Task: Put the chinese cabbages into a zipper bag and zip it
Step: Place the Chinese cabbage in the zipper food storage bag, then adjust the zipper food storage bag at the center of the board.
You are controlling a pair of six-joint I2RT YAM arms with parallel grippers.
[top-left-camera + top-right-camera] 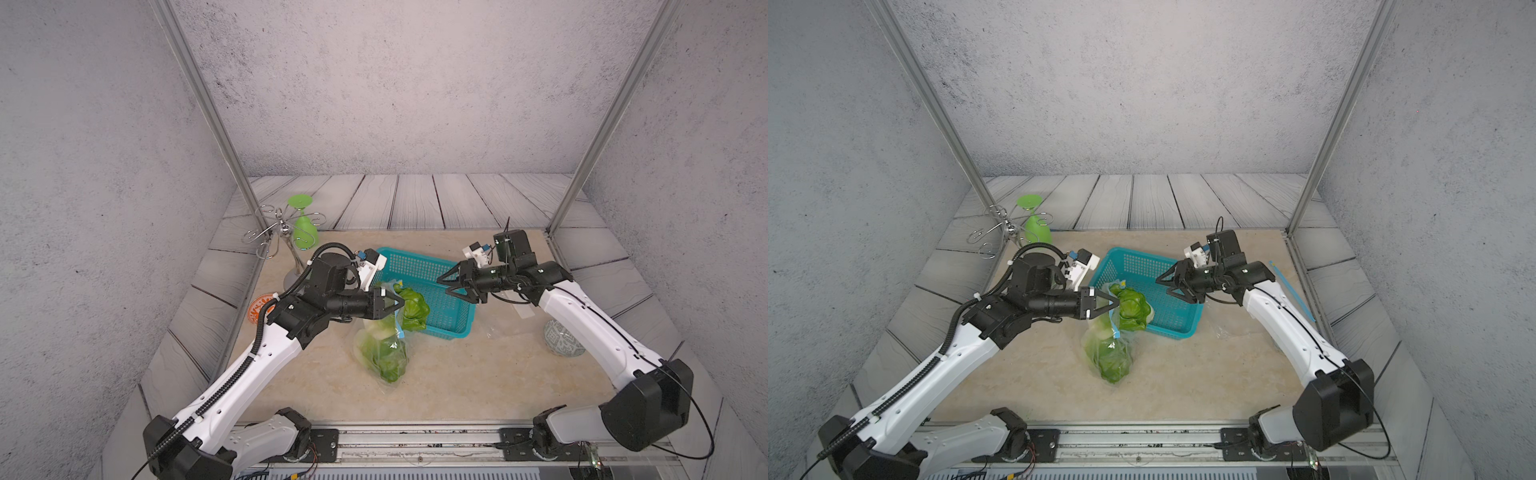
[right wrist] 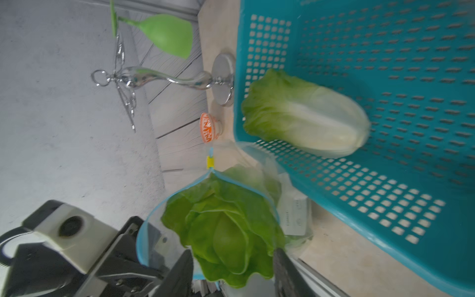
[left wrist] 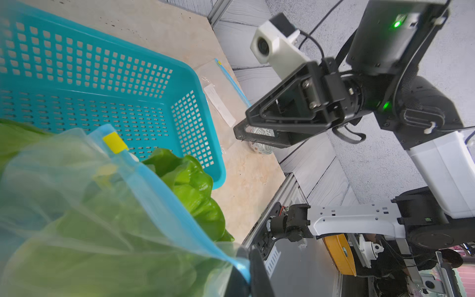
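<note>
Closest to the left wrist lens, the zipper bag [image 3: 84, 210] fills the foreground. Its blue track [image 3: 151, 177] runs straight into the left gripper [image 1: 395, 304], whose jaws are pinched tight on that rim, just outside the basket [image 1: 451, 330] at its near corner. The right gripper [image 1: 442, 286] hangs over the basket, jaws parted and empty.

The cabbages [image 1: 413, 309] look light. Their crinkled leaf ends would likely bruise and slip, so the firmer pale base or mid-body seems the place to grip. The bag film looks limp and slick, and only the track looks stiff enough to hold.

The right wrist view separates what both top views merge into one green clump at the basket's near corner. One cabbage [image 2: 305, 115] lies inside the basket against its wall. Another cabbage [image 2: 226, 226] sits leaf-end out in the bag's open mouth, just outside that wall, with the yellow slider [image 2: 210, 162] at the track's end. The top views show more cabbage leaves [image 1: 384, 359] low in the bag, in front of the basket
</note>
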